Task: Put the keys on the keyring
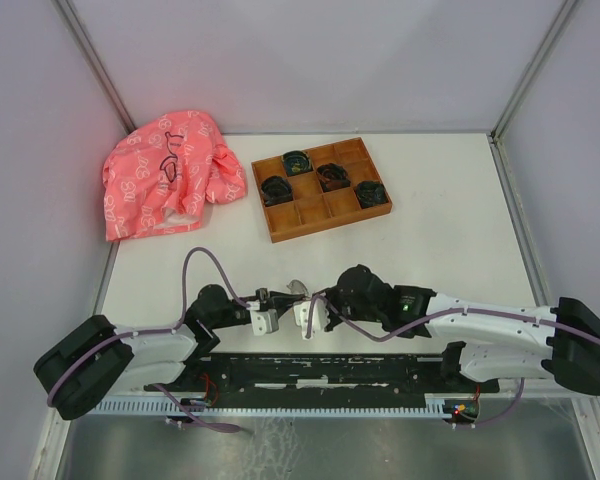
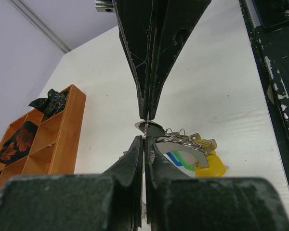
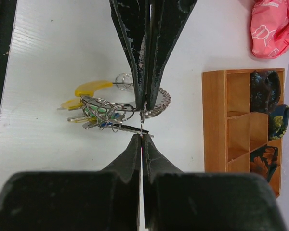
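keys (image 3: 86,121) tangled under keyring (image 3: 103,107), heads barely showing, wooden tray (image 2: 67,134) cut off at left edge

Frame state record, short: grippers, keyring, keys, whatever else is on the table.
left gripper: shut, pinching the keyring by its metal edge
right gripper: shut on a loop of the keyring
blue key head: in the bunch; whether threaded, cannot tell
yellow tag: on the bunch
wooden tray: far side, dark bundles inside
pink cloth: far left
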